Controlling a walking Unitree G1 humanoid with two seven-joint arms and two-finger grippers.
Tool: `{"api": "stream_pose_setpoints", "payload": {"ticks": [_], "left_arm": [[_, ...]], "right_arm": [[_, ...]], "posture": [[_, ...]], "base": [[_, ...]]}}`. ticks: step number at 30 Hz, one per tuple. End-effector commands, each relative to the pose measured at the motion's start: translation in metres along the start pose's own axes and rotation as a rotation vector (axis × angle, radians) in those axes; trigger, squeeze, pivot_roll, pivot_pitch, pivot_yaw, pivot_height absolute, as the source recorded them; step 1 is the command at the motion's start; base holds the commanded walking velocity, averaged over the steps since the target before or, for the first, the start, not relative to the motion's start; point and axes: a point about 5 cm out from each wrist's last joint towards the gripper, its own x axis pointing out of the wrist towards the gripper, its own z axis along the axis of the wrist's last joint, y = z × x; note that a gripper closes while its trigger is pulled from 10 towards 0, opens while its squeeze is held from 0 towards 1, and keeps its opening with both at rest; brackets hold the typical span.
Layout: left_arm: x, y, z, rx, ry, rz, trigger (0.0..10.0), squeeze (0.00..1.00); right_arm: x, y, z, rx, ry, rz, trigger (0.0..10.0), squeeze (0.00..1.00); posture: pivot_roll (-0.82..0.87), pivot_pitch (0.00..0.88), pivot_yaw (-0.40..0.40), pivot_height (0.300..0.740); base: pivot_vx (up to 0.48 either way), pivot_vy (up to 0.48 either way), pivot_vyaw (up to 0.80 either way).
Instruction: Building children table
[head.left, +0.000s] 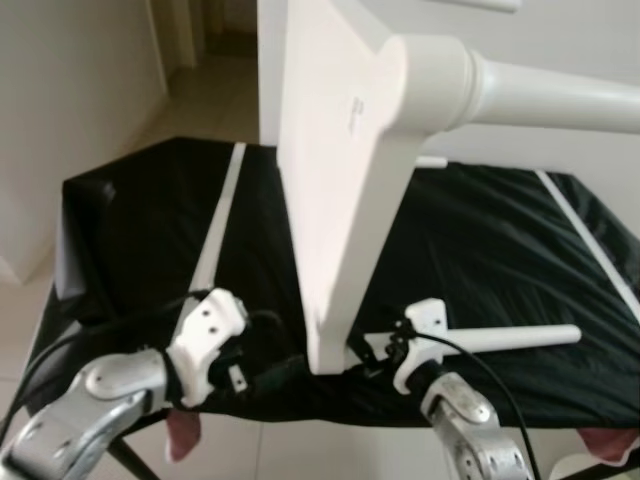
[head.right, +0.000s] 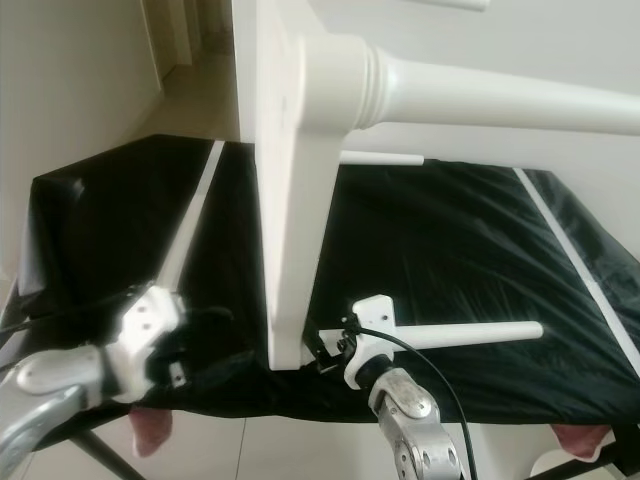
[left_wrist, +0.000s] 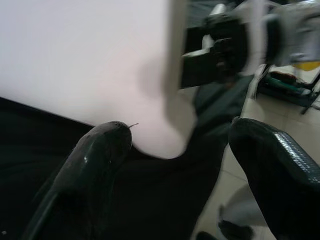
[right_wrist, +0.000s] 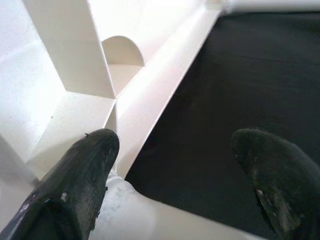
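Note:
A white children's tabletop (head.left: 330, 200) stands on its edge on the black-covered table (head.left: 140, 240). One turned white leg (head.left: 560, 95) is fixed near its upper corner and points right. A second leg (head.left: 520, 337) is fixed at the panel's lower corner, and a third leg (head.right: 380, 158) lies behind the panel. My left gripper (left_wrist: 182, 137) is open, with the panel's rounded lower corner (left_wrist: 165, 145) ahead of its fingertips. My right gripper (right_wrist: 177, 145) is open on the other side, facing the underside's apron rail (right_wrist: 160, 90). One finger (right_wrist: 85, 170) is close against the rail.
White stripes (head.left: 215, 235) run across the black cloth. The table's front edge is just under both grippers, with tiled floor below. A pink object (head.left: 182, 435) hangs under the front edge at left. A wall and a doorway lie at the far left.

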Motion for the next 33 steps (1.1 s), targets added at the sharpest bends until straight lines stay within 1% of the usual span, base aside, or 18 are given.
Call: {"api": "stream_pose_setpoints", "payload": {"ticks": [1, 2, 3, 5, 8, 10, 11, 12, 13, 14, 15, 16, 18, 24, 25, 28, 31, 33], "left_arm": [[-0.001, -0.006, 0.005, -0.009, -0.015, -0.059, 10.0, 0.0], [0.0, -0.014, 0.008, -0.026, -0.032, -0.106, 10.0, 0.0], [0.0, -0.014, 0.008, -0.026, -0.032, -0.106, 10.0, 0.0], [0.002, -0.018, 0.009, -0.035, -0.039, -0.121, 10.0, 0.0], [0.003, -0.018, 0.008, -0.039, -0.038, -0.123, 10.0, 0.0], [0.004, -0.019, 0.007, -0.045, -0.031, -0.136, 10.0, 0.0], [0.004, -0.019, 0.007, -0.045, -0.031, -0.136, 10.0, 0.0], [0.005, -0.02, 0.005, -0.047, -0.025, -0.141, 10.0, 0.0], [0.005, -0.02, 0.005, -0.047, -0.025, -0.141, 10.0, 0.0], [0.006, -0.021, 0.005, -0.045, -0.024, -0.149, 10.0, 0.0], [0.006, -0.021, 0.005, -0.045, -0.024, -0.149, 10.0, 0.0], [0.007, -0.022, 0.004, -0.049, -0.025, -0.161, 10.0, 0.0], [0.007, -0.024, 0.004, -0.062, -0.019, -0.178, 10.0, 0.0], [0.005, -0.027, 0.004, -0.073, -0.01, -0.199, 10.0, 0.0], [0.007, -0.026, 0.004, -0.069, -0.007, -0.197, 10.0, 0.0], [0.008, -0.026, 0.003, -0.065, -0.002, -0.194, 10.0, 0.0], [0.009, -0.026, 0.003, -0.064, 0.0, -0.193, 10.0, 0.0], [0.012, -0.028, 0.003, -0.069, -0.003, -0.177, 10.0, 0.0]], "right_arm": [[0.004, 0.008, -0.006, 0.013, 0.031, 0.047, 10.0, 0.0], [0.014, 0.011, -0.006, 0.015, 0.028, 0.081, 10.0, 0.0], [0.014, 0.011, -0.006, 0.015, 0.028, 0.081, 10.0, 0.0], [0.025, 0.013, -0.004, 0.011, 0.028, 0.122, 10.0, 0.0], [0.029, 0.013, -0.004, 0.006, 0.029, 0.134, 10.0, 0.0], [0.041, 0.014, 0.0, 0.002, 0.018, 0.154, 10.0, 0.0], [0.041, 0.014, 0.0, 0.002, 0.018, 0.154, 10.0, 0.0], [0.05, 0.018, 0.003, 0.005, 0.01, 0.172, 10.0, 0.0], [0.05, 0.018, 0.003, 0.005, 0.01, 0.172, 10.0, 0.0], [0.059, 0.021, 0.005, 0.008, 0.007, 0.186, 10.0, 0.0], [0.059, 0.021, 0.005, 0.008, 0.007, 0.186, 10.0, 0.0], [0.072, 0.029, 0.006, -0.002, 0.007, 0.21, 10.0, 0.0], [0.078, 0.035, 0.006, -0.008, 0.008, 0.231, 10.0, 0.0], [0.083, 0.038, 0.004, -0.003, 0.009, 0.242, 10.0, 0.0], [0.09, 0.039, 0.005, -0.011, 0.008, 0.247, 10.0, 0.0], [0.094, 0.039, 0.007, -0.011, -0.005, 0.246, 10.0, 0.0], [0.094, 0.039, 0.008, -0.008, -0.013, 0.245, 10.0, 0.0], [0.085, 0.03, 0.009, -0.014, -0.041, 0.222, 10.0, 0.0]], "posture": [[0.18, 0.0, -0.11, 0.74], [0.18, 0.0, -0.111, 0.74], [0.18, 0.0, -0.111, 0.74], [0.19, 0.0, -0.117, 0.74], [0.19, 0.0, -0.117, 0.74], [0.19, 0.0, -0.117, 0.74], [0.19, 0.0, -0.117, 0.74], [0.19, 0.0, -0.118, 0.74], [0.19, 0.0, -0.118, 0.74], [0.19, 0.0, -0.119, 0.74], [0.19, 0.0, -0.119, 0.74], [0.19, 0.0, -0.118, 0.74], [0.19, 0.0, -0.117, 0.74], [0.19, 0.0, -0.112, 0.74], [0.19, 0.0, -0.113, 0.74], [0.19, 0.0, -0.114, 0.74], [0.19, 0.0, -0.113, 0.74], [0.19, 0.0, -0.117, 0.74]], "base": [[0.0, 0.0, 0.0], [0.0, 0.0, 0.0], [0.0, 0.0, 0.0], [0.0, 0.0, 0.0], [0.0, 0.0, 0.0], [0.0, 0.0, 0.0], [0.0, 0.0, 0.0], [0.0, 0.0, 0.0], [0.0, 0.0, 0.0], [0.0, 0.0, 0.0], [0.0, 0.0, 0.0], [0.0, 0.0, 0.0], [0.0, 0.0, 0.0], [0.0, 0.0, 0.0], [0.0, 0.0, 0.0], [0.0, 0.0, 0.0], [0.0, 0.0, 0.0], [0.0, 0.0, 0.0]]}}
